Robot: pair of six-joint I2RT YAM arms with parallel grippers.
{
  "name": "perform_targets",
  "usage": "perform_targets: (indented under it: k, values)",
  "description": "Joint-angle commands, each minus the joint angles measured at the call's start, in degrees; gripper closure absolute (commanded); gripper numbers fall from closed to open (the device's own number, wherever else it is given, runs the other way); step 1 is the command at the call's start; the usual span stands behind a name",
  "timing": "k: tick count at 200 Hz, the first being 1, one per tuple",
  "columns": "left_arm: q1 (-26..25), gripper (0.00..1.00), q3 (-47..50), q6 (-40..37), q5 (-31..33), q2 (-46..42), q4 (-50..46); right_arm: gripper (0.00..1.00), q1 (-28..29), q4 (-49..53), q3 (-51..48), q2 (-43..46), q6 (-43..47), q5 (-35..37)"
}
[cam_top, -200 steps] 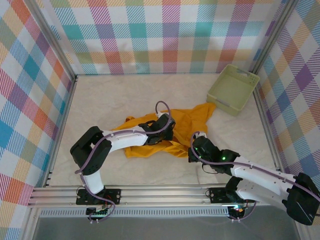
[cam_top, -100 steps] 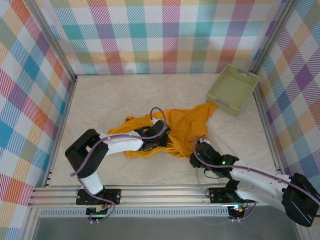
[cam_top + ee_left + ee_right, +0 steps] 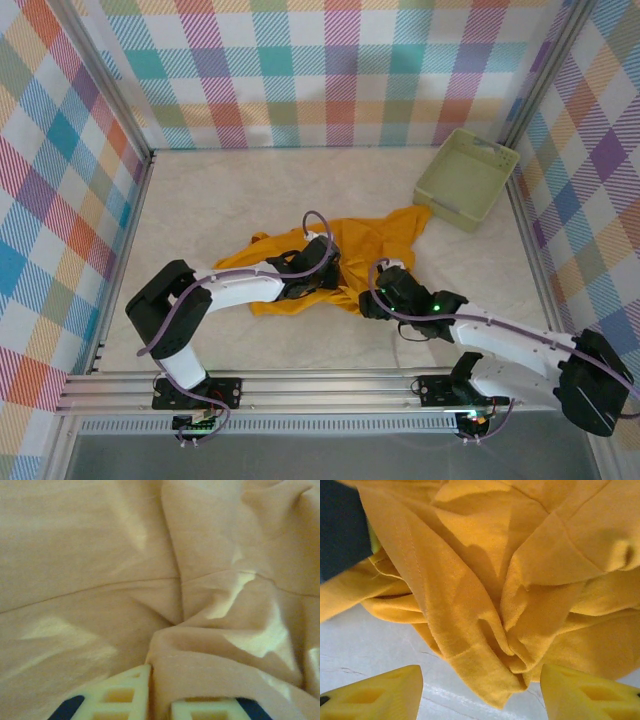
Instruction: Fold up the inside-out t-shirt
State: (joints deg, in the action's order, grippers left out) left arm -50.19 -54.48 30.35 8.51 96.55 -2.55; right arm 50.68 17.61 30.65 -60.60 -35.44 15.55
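The inside-out t-shirt [image 3: 375,245], mustard-orange, lies crumpled in the middle of the table. My left gripper [image 3: 318,274] rests on its near left part. In the left wrist view the pale fingers [image 3: 117,695] pinch a stitched fold of the t-shirt [image 3: 210,675], so the left gripper [image 3: 160,702] is shut on it. My right gripper [image 3: 371,301] sits at the shirt's near edge. In the right wrist view it [image 3: 480,695] stands open, and a hemmed corner of the t-shirt [image 3: 485,675] lies between the yellow fingertips [image 3: 375,692] without touching them.
A pale green plastic basket [image 3: 465,178] stands at the back right, just beyond the shirt's far corner. Checked walls and metal rails enclose the pale table [image 3: 220,200]. The left arm's dark body [image 3: 340,525] crosses the top left of the right wrist view.
The right gripper has opened at the shirt's near edge. The left gripper has shifted slightly nearer and stayed shut on a fold of fabric.
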Motion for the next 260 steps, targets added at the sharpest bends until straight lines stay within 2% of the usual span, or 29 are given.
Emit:
perform_targets:
  k: [1, 10, 33, 86, 130, 162, 196, 231, 244, 260]
  values:
    - [-0.4, 0.95, -0.3, -0.8, -3.9, -3.1, 4.9, 0.26, 0.5, -2.7, 2.6, -2.1, 3.3, 3.4]
    - [-0.4, 1.00, -0.1, -0.7, -5.3, -3.6, 6.2, 0.23, 0.4, -3.8, 3.0, -2.6, 3.7, 5.3]
    - [-0.4, 1.00, 0.7, -0.1, -9.0, -5.8, 9.2, 0.17, 0.5, -7.1, 3.7, -3.6, 6.2, 8.0]
    - [-1.1, 1.00, -0.4, 1.3, -11.1, -7.7, 8.1, 0.17, 0.5, -11.4, 6.1, -5.2, 9.8, 12.1]
    - [-2.0, 1.00, -2.0, 1.3, -11.2, -6.4, 6.7, 0.25, 0.5, -7.5, 10.6, -9.0, 9.6, 20.3]
    - [-2.1, 1.00, -2.3, 1.6, -8.3, -7.1, 4.6, 0.41, 0.6, 1.1, 11.8, -9.0, 5.2, 24.7]
    - [-2.0, 1.00, -4.0, 0.3, -2.8, -6.5, 0.0, 0.51, 0.5, 8.5, 9.6, -5.8, 1.0, 20.3]
    - [-2.0, 1.00, -5.0, -0.1, -0.6, -6.0, -0.8, 0.53, 0.4, 15.8, 6.4, -7.0, -8.5, 12.6]
    - [-1.9, 1.00, -5.8, -0.2, -0.3, -5.2, -1.7, 0.60, 0.4, 14.5, 3.9, -5.5, -10.0, 9.2]
    - [-1.9, 1.00, -7.5, -0.4, -0.1, -3.3, -3.9, 0.66, 0.4, 8.3, -0.6, -1.7, -9.6, 3.5]
